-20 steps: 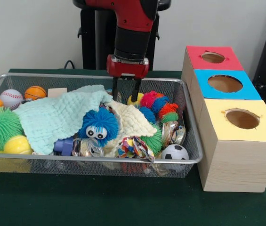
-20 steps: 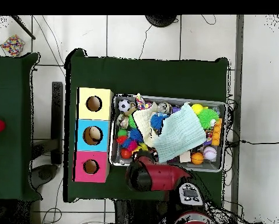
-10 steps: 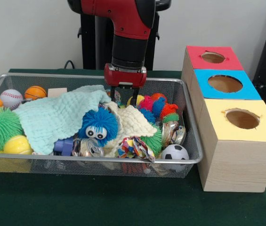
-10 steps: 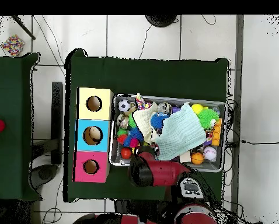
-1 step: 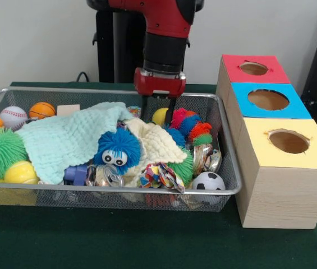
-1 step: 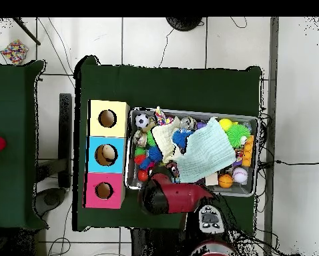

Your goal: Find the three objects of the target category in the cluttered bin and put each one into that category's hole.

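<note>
Front camera sits low and close across the tabletop (image 5: 147, 241), facing the arm, so the wire bin (image 5: 225, 168) and the three-hole box (image 5: 281, 185) fill the picture. Overhead camera hangs high, looking straight down, taking in the whole tabletop (image 6: 189, 87) and surrounding floor. Both views share the bin (image 6: 258, 153) and box (image 6: 91, 153), turned half round between them.
</note>
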`<state>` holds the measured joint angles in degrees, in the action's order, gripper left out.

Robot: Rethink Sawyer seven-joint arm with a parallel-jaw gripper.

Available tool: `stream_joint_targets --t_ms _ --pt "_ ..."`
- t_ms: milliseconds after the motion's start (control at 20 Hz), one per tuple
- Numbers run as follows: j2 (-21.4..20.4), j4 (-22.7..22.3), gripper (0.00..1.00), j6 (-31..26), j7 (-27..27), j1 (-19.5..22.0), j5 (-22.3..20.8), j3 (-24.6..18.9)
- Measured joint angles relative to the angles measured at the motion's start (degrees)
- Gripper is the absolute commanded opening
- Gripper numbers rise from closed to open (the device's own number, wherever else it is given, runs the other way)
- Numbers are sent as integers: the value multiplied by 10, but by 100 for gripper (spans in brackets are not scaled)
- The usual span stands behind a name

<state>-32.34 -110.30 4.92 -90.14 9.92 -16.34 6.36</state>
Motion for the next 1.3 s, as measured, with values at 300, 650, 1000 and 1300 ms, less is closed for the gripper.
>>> stream_joint_targets --t_ms 300,650,1000,1300 --pt "-84 -18 100 -85 0 -3 1 -3" --pt "-156 -19 100 -113 0 17 0 -5" --pt "-147 7 100 -112 0 12 0 4" --pt "-101 39 100 -112 0 18 0 4"
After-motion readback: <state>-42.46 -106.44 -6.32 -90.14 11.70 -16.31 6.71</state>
